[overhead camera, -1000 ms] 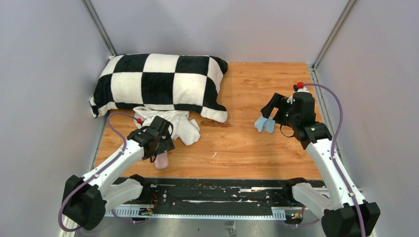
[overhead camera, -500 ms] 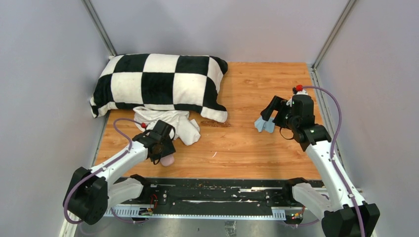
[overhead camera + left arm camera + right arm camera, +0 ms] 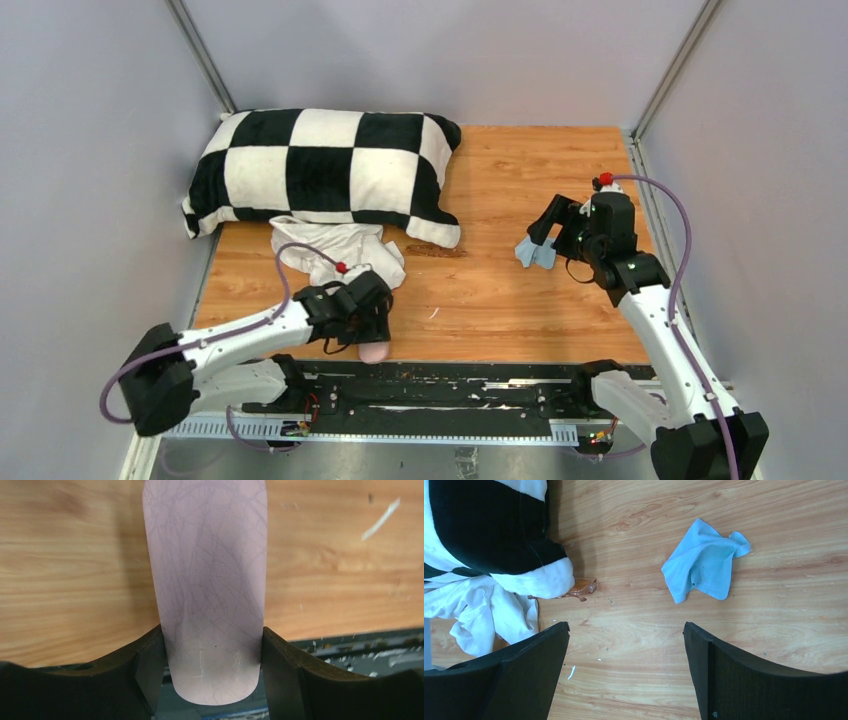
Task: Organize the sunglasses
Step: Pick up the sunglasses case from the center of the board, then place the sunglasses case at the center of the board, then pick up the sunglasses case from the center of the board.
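My left gripper (image 3: 371, 338) is shut on the closed pink oblong case (image 3: 374, 351) and holds it at the table's near edge, left of centre. In the left wrist view the case (image 3: 210, 580) runs up between both fingers (image 3: 145, 672), its near end over the black rail. My right gripper (image 3: 541, 233) is open and empty, hovering by the small light-blue cloth (image 3: 536, 254), which lies crumpled on the wood (image 3: 704, 567). A small brown-tinted piece (image 3: 580, 588) pokes out from under the pillow corner; I cannot tell if it is the sunglasses.
A black-and-white checked pillow (image 3: 320, 170) lies at the back left. A crumpled white cloth (image 3: 345, 250) lies in front of it. Grey walls close in the left, right and back. A black rail (image 3: 450, 385) runs along the near edge.
My left gripper has carried the pink case to the right and nearer the front edge. My right gripper has shifted slightly nearer and stays open above the blue cloth.
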Motion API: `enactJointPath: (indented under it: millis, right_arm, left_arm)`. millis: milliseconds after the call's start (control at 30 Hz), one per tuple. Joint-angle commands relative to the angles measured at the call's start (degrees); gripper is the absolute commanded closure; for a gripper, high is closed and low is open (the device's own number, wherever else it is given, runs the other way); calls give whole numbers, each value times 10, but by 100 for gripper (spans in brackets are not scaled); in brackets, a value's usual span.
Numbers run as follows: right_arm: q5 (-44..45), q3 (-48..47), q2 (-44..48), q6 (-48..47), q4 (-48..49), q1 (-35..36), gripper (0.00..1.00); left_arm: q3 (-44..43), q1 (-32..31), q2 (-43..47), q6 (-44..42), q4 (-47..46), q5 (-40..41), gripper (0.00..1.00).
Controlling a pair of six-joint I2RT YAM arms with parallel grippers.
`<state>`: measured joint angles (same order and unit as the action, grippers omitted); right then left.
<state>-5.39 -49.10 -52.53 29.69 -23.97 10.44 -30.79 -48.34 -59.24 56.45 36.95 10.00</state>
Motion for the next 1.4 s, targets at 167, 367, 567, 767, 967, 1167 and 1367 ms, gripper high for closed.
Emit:
enactJointPath:
  millis: [167,367,567,767,967,1167,1367]
  right_arm:
    - [-12,21,17,10,-7,-7,10]
    - [20,28,48,-9,-41,-7,9]
    - [49,39,81,-22,-59,-7,9]
    - [74,28,97,-47,-78,-7,10]
    - [87,34,83,-47,-78,-5,16]
    - [120,22,12,1,-86,138,15]
    - [189,-6,-123,20,-70,358,14]
  left_arm:
    - [-208,-124,-201,-102,-15,-12,43]
    - [-330,-125,-332,-146,-63,5,41]
    - [-433,-125,-474,-149,-85,-7,41]
    - [-475,-123,-485,-156,-73,-25,1]
    - [-448,-91,-358,-184,-64,-34,0]
    - [-329,28,-208,-190,-82,-89,0]
    - [-294,73,-106,-213,19,7,0]
